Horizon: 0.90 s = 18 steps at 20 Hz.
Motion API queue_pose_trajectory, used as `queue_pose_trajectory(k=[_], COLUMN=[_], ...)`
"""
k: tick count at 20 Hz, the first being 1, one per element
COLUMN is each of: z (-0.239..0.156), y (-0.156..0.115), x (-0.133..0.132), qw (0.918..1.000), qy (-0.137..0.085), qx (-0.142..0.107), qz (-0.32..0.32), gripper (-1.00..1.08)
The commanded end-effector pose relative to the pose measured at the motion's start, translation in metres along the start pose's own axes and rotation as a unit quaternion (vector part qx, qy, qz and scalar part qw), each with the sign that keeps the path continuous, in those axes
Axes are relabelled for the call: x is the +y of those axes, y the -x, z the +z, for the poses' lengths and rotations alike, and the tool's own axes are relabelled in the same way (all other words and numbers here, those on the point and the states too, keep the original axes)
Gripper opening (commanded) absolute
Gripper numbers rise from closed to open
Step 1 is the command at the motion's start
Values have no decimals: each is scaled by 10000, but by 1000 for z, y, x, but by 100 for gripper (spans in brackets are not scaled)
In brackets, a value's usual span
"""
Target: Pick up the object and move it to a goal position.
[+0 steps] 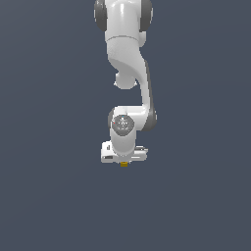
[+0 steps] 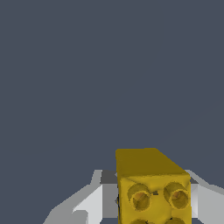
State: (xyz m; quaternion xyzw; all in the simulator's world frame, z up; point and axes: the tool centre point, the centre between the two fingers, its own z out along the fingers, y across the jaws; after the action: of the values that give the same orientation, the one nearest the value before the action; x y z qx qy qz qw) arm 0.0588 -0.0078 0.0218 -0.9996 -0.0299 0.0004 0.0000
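One small yellow-orange block with round stud-like hollows on its face (image 2: 153,192) sits between the white fingers (image 2: 92,203) of the single white robot arm (image 1: 128,73). In the wrist view the block fills the space between the two pale finger faces, one on each side of it, and they look to be touching its sides, so I judge the gripper (image 1: 124,162) is clenched on the block. In the exterior view the same block shows only as a tiny orange spot just under the white hand, directly below it, not to one side.

The block seems longer in one direction, and this long axis runs away from the wrist camera, out past the fingers; the fingers press across its shorter width. So the block lies straight in line with the fingers, not tilted as far as I can see.

The dark grey-blue worktop (image 1: 49,196) is plain everywhere, and the pictures show no shadow or edge, so I cannot tell whether the block rests on it or is already lifted. No goal marker is visible. My judgement is that the grasp is made and the carrying part of the task remains.
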Motion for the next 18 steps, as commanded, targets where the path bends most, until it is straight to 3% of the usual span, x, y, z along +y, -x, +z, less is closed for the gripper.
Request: queue_pose_trajectory(k=[1,10,18], z=[0,-9,-59], y=[0,0,-2], x=[1,6,41], qw=[10000,10000,10000], qy=[2,2,-1], qx=[2,2,3], qz=[3,3,3], gripper=[-100,-100,-100])
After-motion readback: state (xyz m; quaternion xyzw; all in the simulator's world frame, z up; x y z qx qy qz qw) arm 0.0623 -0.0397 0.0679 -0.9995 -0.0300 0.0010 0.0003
